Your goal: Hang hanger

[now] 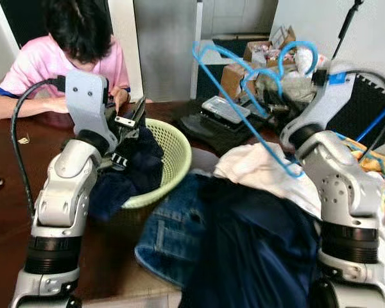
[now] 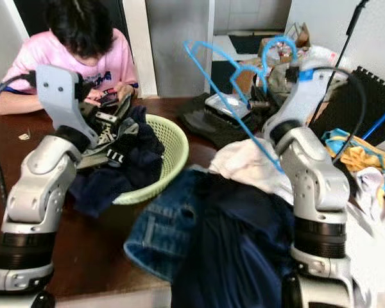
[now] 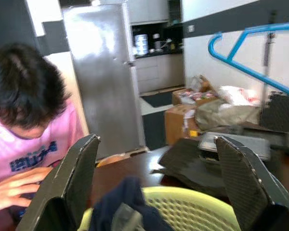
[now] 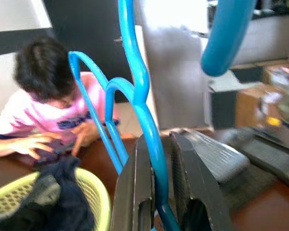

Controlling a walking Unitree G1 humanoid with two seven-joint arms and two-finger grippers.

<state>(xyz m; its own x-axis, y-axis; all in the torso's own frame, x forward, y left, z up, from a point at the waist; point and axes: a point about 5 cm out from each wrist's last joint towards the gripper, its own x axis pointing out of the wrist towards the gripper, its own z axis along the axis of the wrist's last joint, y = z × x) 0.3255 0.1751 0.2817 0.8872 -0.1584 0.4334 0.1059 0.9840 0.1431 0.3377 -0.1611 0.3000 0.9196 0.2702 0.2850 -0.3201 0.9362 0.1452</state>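
A blue plastic hanger [image 1: 253, 126] is raised above the table on my right, tilted, with its hook [image 1: 295, 48] uppermost. My right gripper [image 4: 156, 144] is shut on one of the hanger's thin bars [image 4: 151, 139], which runs between the two black fingers. My left gripper [image 3: 154, 144] is open and holds nothing; it hovers over the far rim of a light green laundry basket [image 1: 176, 154]. A dark blue garment [image 1: 131, 170] fills that basket.
A person in a pink shirt [image 1: 32, 64] sits across the brown table [image 1: 6, 212], hands close to my left gripper. Jeans [image 1: 173, 231], a navy garment [image 1: 256, 250] and a white cloth [image 1: 256, 167] are heaped in front. Boxes and clutter [image 1: 256, 58] stand behind.
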